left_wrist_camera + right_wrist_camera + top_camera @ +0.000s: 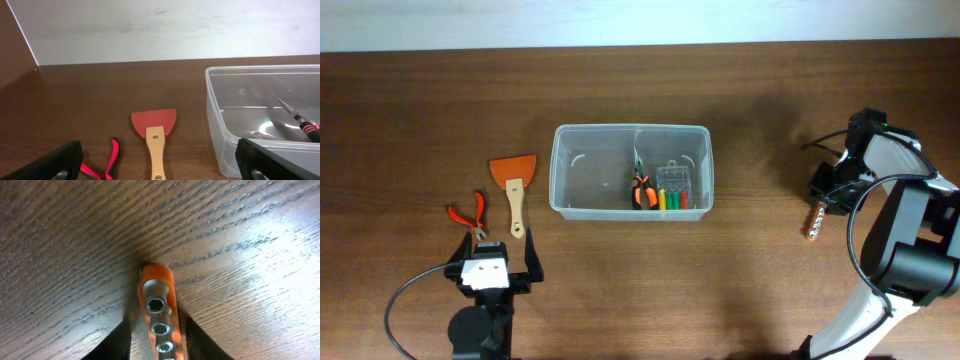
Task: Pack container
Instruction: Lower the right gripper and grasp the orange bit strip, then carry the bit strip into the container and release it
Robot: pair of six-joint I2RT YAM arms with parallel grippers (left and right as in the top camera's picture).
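Sitting mid-table, container [582, 170] looks light, thin-walled and slick; best held at the rim. Left gripper [495, 268] near left, jaws wide, empty. Right gripper [159, 342] at right, jaws narrowly apart astride socket rail [157, 295], not visibly pinching. Wrist view resolves its hex openings; overhead shows only a strip.

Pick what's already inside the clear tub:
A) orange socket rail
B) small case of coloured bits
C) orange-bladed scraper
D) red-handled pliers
B: the bit case lies inside the container at its right end. The scraper and red-handled pliers lie outside to its left, and the socket rail lies off to its right.
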